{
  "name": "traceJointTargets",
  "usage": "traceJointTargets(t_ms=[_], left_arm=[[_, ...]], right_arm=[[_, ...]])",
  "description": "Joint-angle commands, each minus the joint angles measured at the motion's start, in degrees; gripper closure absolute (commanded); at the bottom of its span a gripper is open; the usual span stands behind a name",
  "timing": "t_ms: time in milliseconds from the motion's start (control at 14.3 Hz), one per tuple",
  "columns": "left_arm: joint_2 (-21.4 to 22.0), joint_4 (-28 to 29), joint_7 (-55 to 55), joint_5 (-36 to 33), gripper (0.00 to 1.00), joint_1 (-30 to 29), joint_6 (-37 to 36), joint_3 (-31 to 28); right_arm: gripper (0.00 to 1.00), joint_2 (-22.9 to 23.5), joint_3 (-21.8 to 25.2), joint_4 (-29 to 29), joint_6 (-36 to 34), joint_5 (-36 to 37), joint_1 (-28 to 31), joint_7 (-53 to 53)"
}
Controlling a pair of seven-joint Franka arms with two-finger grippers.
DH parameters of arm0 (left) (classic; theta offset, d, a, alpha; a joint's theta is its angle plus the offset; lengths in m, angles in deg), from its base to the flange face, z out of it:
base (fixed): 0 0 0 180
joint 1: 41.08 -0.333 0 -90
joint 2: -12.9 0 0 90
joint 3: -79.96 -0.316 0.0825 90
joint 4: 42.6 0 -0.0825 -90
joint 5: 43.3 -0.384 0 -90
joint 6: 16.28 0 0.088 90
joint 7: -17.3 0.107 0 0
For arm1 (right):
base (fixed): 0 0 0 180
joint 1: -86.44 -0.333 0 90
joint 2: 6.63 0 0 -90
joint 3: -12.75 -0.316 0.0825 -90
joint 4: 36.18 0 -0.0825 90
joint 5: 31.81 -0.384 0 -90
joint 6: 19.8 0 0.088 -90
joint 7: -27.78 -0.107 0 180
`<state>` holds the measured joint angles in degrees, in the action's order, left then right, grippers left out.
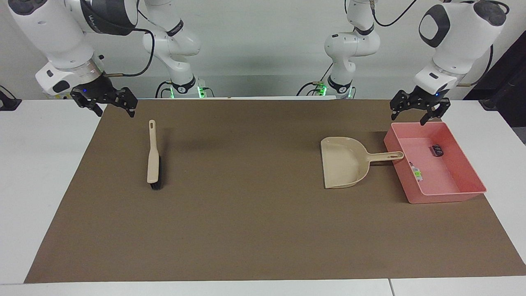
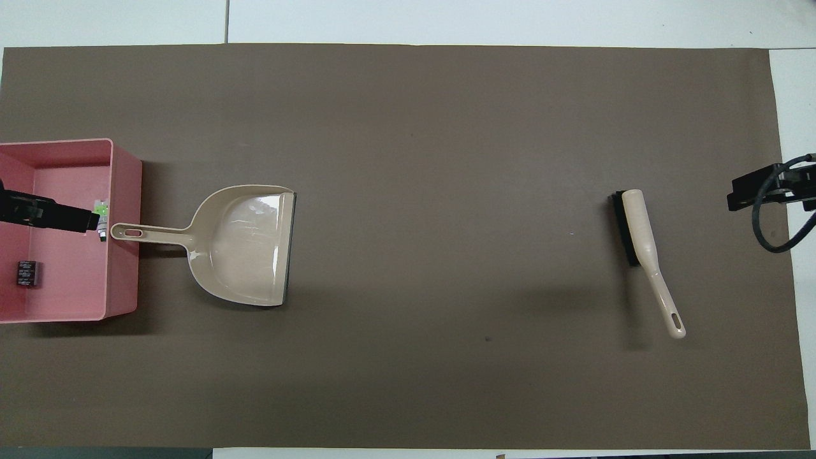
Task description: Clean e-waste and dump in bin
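The left hand [image 1: 420,112] is held up in the air over the edge of the shallow pink plastic bin [image 1: 472,164] that lies closest to the dustpan, and its two fingers are spread apart with nothing between them. The right hand [image 1: 107,104] is held up over the brown mat [image 1: 246,230] at the right arm's end of the tabletop [image 1: 41,172] — its fingers are spread apart too, and nothing is held.

Inside the pink bin the e-waste is seen: a small black block [image 1: 437,150] lies nearer to the robots, and a tiny white piece with orange and green marks [image 1: 416,172] lies farther from them, close by the wall beside the dustpan.

The beige plastic dustpan [image 1: 343,162] is laid flat on the mat just beside the bin, with the tip of its handle touching the bin's wall, or almost. The beige hand brush with black bristles [image 1: 153,162] is laid on the mat toward the right arm's end, well apart from the dustpan, with its handle pointed toward the robots.
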<state>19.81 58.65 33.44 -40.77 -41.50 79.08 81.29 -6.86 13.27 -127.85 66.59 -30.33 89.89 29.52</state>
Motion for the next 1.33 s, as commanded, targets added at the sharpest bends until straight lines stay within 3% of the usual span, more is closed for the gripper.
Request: traceJointTargets(t_ms=[0, 280, 420, 1259], left_arm=[[-4.87, -10.96, -3.03, -0.6, 0.02, 0.6, -8.68, 0.07], [-4.63, -11.45, -8.92, -1.04, 0.02, 1.39, -10.9, 1.21], [-3.66, -9.42, -8.84, -1.04, 0.02, 1.39, -10.03, 1.22], [-4.45, -10.29, -8.93, -1.13, 0.01, 0.51, -9.94, 0.95]], right_arm=[[0.01, -0.91, -0.34, -0.36, 0.1, -0.69, 0.94, -0.51], [0.01, -0.91, -0.43, -0.45, 0.01, -0.69, 0.86, -0.42], [0.01, -0.91, -0.34, -0.45, 0.1, -0.69, 0.86, -0.42], [0.01, -0.91, -0.43, -0.45, 0.1, -0.69, 0.94, -0.24]])
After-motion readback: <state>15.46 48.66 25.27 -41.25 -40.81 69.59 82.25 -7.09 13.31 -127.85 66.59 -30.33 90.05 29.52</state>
